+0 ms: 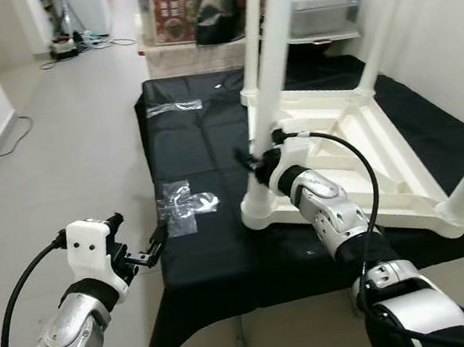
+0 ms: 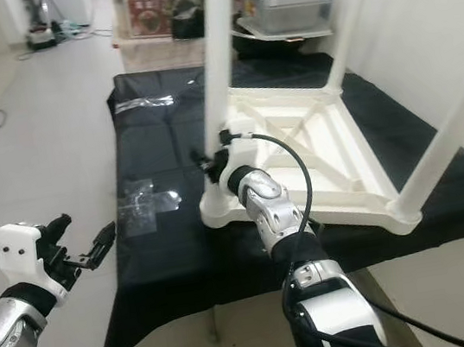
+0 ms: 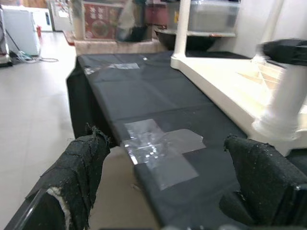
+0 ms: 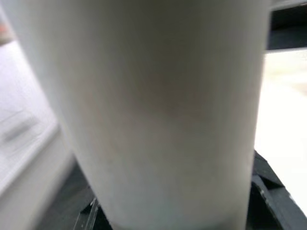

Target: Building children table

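The right gripper (image 1: 257,163) is pinched around the near white leg (image 1: 272,63), low down where the leg meets the corner of the upturned white children's table (image 1: 360,150); in the right wrist view that leg (image 4: 158,110) sits squarely between the black fingers. The table lies top-down on a black cloth (image 1: 184,146) spread over a work table, its other legs pointing up. The left gripper (image 1: 157,241) hangs off to the side at the cloth's near edge, fingers (image 3: 79,167) spread apart with nothing in them, just short of a patch of clear tape (image 1: 186,206). Storage boxes (image 1: 182,15) stand beyond the cloth.
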Controlling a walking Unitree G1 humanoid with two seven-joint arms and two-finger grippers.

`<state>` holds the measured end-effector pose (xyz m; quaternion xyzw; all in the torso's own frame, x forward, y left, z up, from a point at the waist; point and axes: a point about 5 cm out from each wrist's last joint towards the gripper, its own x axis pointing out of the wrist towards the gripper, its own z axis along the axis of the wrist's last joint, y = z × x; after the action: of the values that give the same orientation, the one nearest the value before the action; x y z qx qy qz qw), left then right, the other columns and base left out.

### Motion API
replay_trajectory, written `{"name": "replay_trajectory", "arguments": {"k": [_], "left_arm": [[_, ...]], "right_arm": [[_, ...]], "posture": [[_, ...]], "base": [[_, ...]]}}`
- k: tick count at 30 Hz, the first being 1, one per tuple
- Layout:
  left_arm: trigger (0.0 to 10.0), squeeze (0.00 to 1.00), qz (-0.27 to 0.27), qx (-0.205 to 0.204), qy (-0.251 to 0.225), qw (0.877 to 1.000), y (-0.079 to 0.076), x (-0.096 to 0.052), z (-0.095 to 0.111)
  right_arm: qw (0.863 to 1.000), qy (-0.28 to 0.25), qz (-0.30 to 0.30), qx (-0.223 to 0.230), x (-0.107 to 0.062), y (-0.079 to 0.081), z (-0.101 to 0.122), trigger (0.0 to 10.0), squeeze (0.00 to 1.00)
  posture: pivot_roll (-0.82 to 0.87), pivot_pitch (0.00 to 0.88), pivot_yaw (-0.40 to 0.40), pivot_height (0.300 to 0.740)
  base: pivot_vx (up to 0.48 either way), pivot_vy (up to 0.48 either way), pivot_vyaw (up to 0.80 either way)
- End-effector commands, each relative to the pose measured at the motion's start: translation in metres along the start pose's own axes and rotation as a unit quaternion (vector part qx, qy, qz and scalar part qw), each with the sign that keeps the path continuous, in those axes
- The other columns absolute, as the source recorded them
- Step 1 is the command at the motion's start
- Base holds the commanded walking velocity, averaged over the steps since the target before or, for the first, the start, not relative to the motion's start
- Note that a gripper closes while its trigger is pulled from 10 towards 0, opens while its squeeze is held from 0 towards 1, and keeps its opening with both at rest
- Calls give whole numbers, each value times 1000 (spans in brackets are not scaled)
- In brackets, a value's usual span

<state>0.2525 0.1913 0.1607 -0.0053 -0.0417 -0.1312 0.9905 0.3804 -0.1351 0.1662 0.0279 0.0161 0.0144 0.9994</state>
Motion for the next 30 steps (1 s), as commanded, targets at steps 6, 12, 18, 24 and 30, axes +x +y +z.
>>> {"name": "replay_trajectory", "arguments": {"k": [6, 12, 18, 24, 30], "left_arm": [[10000, 0, -3, -6, -1, 1000, -2, -1, 1], [10000, 0, -3, -7, -2, 1000, -2, 1, 0], [10000, 0, -1, -8, -4, 1000, -1, 1, 0], [10000, 0, -5, -13, -6, 1000, -2, 2, 0], [10000, 0, -5, -14, -6, 1000, -2, 3, 0]], "right_arm": [[970, 76, -221, -74, -48, -55, -37, 3412, 0], [989, 63, -126, -36, -35, -34, -33, 10000, 412], [999, -9, 35, 33, -10, -12, 0, 10000, 0], [961, -44, 274, 10, -9, 6, 23, 10000, 0], [909, 3, 414, -40, -17, 32, 4, 10000, 0]], "posture": [[115, 0, -101, 740], [117, 0, -108, 740], [116, 0, -109, 740], [121, 0, -109, 740], [146, 0, -121, 740]], "base": [[0, 0, 0], [0, 0, 0], [0, 0, 0], [0, 0, 0], [0, 0, 0]]}}
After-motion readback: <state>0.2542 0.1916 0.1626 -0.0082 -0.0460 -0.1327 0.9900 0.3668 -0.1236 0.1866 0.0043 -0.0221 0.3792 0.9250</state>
